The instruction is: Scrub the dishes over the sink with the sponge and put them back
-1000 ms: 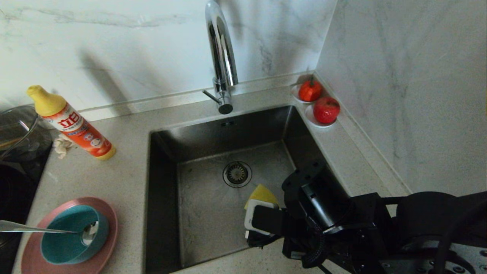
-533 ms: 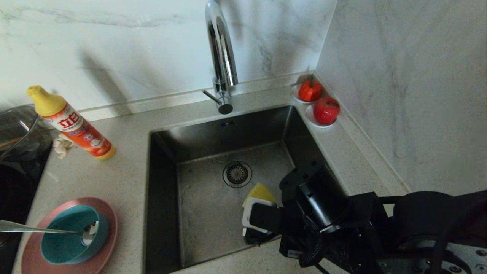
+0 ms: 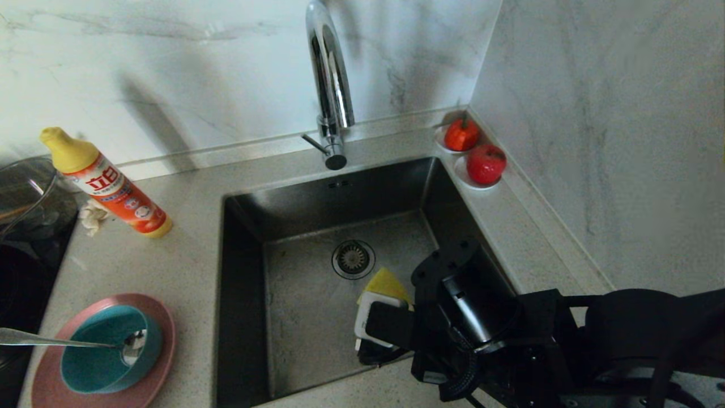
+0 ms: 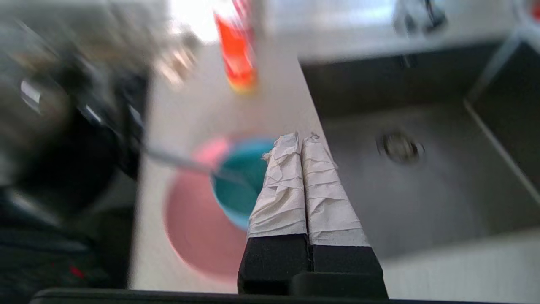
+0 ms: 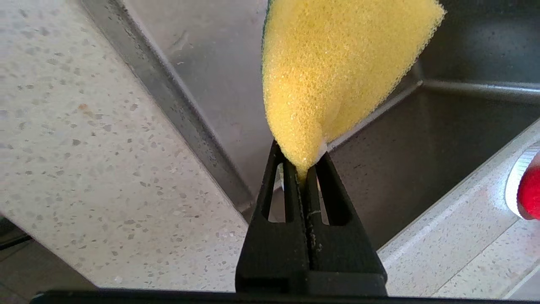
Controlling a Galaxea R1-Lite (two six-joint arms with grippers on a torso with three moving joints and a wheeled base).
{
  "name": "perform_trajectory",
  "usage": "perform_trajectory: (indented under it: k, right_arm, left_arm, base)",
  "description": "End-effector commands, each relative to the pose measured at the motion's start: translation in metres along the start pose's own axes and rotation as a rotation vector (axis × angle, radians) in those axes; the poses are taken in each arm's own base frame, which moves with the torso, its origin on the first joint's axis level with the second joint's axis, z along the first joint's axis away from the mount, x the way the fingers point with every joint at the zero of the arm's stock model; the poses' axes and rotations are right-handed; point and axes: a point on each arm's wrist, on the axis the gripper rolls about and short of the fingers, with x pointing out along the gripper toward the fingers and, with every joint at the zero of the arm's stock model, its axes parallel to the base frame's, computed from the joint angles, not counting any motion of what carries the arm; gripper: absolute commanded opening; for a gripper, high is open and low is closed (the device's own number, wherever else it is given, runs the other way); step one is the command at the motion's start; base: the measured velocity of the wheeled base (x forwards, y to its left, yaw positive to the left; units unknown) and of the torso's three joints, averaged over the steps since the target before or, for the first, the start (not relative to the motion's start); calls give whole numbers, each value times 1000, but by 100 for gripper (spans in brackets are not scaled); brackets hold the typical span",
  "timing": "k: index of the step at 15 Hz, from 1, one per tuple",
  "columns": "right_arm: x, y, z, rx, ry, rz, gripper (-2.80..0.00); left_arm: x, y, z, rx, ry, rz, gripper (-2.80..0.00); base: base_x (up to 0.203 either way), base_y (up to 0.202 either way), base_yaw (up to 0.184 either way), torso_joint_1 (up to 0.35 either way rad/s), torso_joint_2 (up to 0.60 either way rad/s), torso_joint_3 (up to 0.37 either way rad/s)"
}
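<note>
A speckled beige counter point(image 3: 170, 266) runs under white marble walls, with the sink point(image 3: 317, 317) sunk into it at the centre of the head view and its chrome tap point(image 3: 328, 85) rising at the top centre. The round drain strainer point(image 3: 353, 259) sits mid-basin.

At the lower right of the head view the right gripper point(image 5: 304, 169) reaches over the sink's near right part, its jaws clenched on a corner of the sponge point(image 3: 387, 281). The yellow foam fans out beyond the fingertips, just right of and below the strainer in that view (a sliver of dark green edge shows in the right wrist view).

At the lower left of the head view the pink plate point(image 3: 54, 368) lies on the counter. The teal bowl point(image 3: 96, 362) stands on it, and the spoon point(image 3: 56, 341) rests in the bowl with its handle sticking out to the frame's left edge.

The left gripper point(image 4: 301, 139) shows only in its own wrist view. Its tape-wrapped fingers point(image 4: 280, 190) are pressed together on nothing, above the counter strip between bowl and sink.

An orange detergent bottle point(image 3: 110, 187) with a yellow cap leans at the left. A small beige rag point(image 3: 90, 217) is beside it, and a glass pot point(image 3: 25, 198) sits at the left edge. Two white saucers point(image 3: 461, 174) with red fruit sit in the counter's corner at the upper right.
</note>
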Motion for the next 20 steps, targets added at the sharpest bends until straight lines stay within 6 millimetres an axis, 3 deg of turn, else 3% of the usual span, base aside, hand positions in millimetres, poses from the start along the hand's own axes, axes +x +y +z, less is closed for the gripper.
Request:
perform_trajectory:
  k: [1, 4, 6, 9, 12, 14, 18, 19, 20]
  right_arm:
    - [-3, -1, 1, -2, -9, -5, -280]
    - [-2, 0, 2, -3, -8, -4, -280]
    - [0, 0, 2, -3, -6, -4, -280]
    - [2, 1, 2, -2, -2, -4, -280]
    - [1, -2, 3, 2, -6, -11, -280]
    - [-2, -4, 3, 6, -6, -18, -280]
    - [-3, -6, 6, 9, -12, -24, -280]
    - [-3, -8, 7, 11, -10, -36, -280]
    - [-4, -9, 7, 12, -9, -42, -280]
  left_arm:
    - [34, -1, 38, -6, 83, 40, -280]
    - [99, -4, 66, -15, 193, 105, -280]
    - [149, -8, 66, -6, 284, 130, -280]
    - [224, -14, 39, 16, 400, 191, -280]
    - [284, -17, 11, 29, 355, 313, -280]
    - [300, -17, 9, 18, 276, 392, -280]
    - [305, -17, 0, 13, 275, 426, -280]
    - [305, -17, -1, 6, 266, 430, 0]
    - [304, -18, 0, 1, 261, 428, 0]
  base:
    - [0, 0, 0, 0, 0, 0]
    - [0, 0, 0, 0, 0, 0]
    - [0, 0, 0, 0, 0, 0]
    - [0, 0, 0, 0, 0, 0]
    - [0, 0, 0, 0, 0, 0]
    - [0, 0, 0, 0, 0, 0]
    - [0, 0, 0, 0, 0, 0]
    - [0, 0, 0, 0, 0, 0]
    - [0, 0, 0, 0, 0, 0]
